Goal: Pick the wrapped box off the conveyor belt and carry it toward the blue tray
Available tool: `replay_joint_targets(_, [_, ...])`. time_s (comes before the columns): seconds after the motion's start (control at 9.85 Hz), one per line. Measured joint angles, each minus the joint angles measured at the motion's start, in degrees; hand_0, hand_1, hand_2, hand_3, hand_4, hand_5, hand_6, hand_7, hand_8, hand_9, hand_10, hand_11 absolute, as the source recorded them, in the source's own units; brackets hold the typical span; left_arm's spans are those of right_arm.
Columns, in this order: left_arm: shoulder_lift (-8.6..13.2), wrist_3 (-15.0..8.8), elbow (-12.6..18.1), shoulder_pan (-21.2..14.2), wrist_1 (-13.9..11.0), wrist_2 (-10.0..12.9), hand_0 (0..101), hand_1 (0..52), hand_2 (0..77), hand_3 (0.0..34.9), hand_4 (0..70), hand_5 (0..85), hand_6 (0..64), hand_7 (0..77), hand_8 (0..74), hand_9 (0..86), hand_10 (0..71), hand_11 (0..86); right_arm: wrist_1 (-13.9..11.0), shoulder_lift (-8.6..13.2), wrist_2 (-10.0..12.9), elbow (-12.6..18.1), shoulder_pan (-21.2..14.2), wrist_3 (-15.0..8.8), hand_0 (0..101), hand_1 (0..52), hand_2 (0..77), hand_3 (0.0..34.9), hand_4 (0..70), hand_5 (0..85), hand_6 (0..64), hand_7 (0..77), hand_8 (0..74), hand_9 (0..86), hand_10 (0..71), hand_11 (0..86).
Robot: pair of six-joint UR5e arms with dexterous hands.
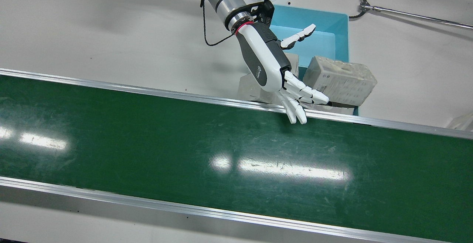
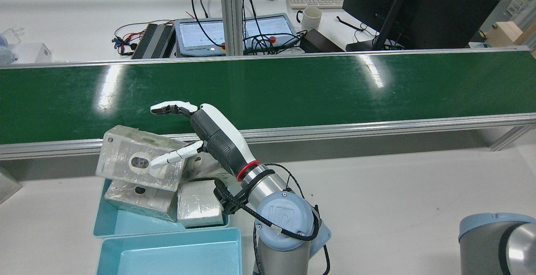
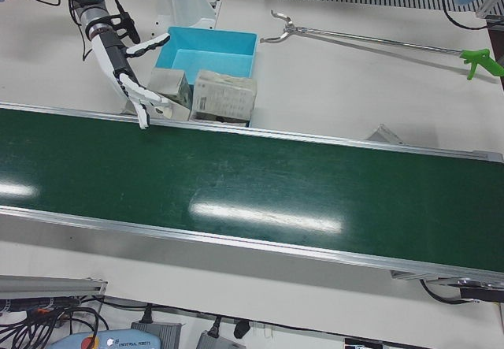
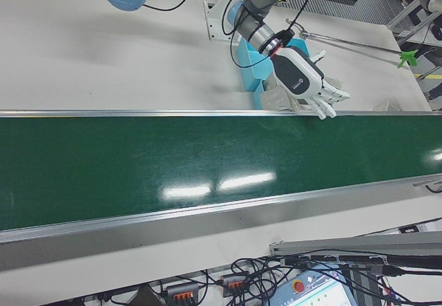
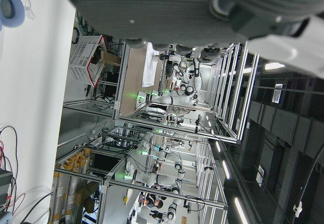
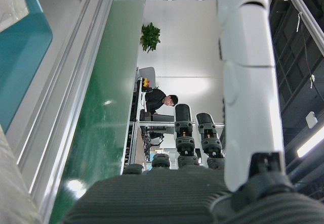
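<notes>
Though tilted, wrapped box (image 1: 342, 80) along belt (image 1: 184, 139)

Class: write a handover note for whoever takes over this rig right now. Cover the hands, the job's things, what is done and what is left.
Left hand: open, holding nothing, raised high above the table, out of the fixed views.
Right hand: partly open, at the tilted wrapped box by the belt's rail.
Conveyor belt: no box on it in any view.
Wrapped boxes: piled in the blue tray, the top box tilted at the belt end.
Done: those boxes are off the belt.
Left: nothing to pick now; probably wait for another box.
</notes>
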Motion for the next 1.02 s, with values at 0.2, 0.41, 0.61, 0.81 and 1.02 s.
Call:
replay_joint_targets(0.2, [0.0,0.0,0.0,0.0,0.0,0.0,0,0.0,0.5,0.0,0.0,1.1,0.0,0.5,0.5,0.0,0.0,0.5,-0.3,-3.7,-0.1,6.0,1.6,0.6,50,13.6,5.5,3.6,16.4,13.1,8.7,23.5,3.8,3.3,0.0,1.1])
replay_joint_targets(0.41, [0.0,0.0,0.0,0.0,0.0,0.0,0,0.0,0.5,0.0,0.0,1.1,0.0,0.5,0.5,0.5,0.0,0.5,-0.6,-9.6,-0.3,12.7,5.5,1.7,50,14.7,5.5,2.7,16.4,13.1,8.7,24.5,3.3,3.3,0.0,0.5])
replay_joint_targets(0.61, [0.0,0.0,0.0,0.0,0.0,0.0,0,0.0,0.5,0.0,0.0,1.1,0.5,0.5,0.5,0.0,0.0,0.5,-0.7,-15.1,-0.5,16.4,10.7,5.7,54,18.5,19.6,1.5,24.5,37.1,26.2,47.5,19.1,25.1,11.4,1.1])
replay_joint_targets(0.81, [0.0,0.0,0.0,0.0,0.0,0.0,0,0.0,0.5,0.0,0.0,1.1,0.5,0.5,0.5,0.5,0.0,0.5,-0.7,-20.0,-1.3,17.2,16.1,11.0,54,24.0,26.7,1.2,26.7,46.4,33.3,55.1,26.2,32.7,20.7,1.1])
replay_joint_targets(1.02, [0.0,0.0,0.0,0.0,0.0,0.0,0,0.0,0.5,0.0,0.0,1.1,0.0,0.5,0.5,0.0,0.0,0.5,-0.6,-24.9,-2.9,17.0,21.6,15.4,52,18.0,33.8,0.2,28.9,56.2,39.8,62.7,34.9,40.9,29.5,4.9])
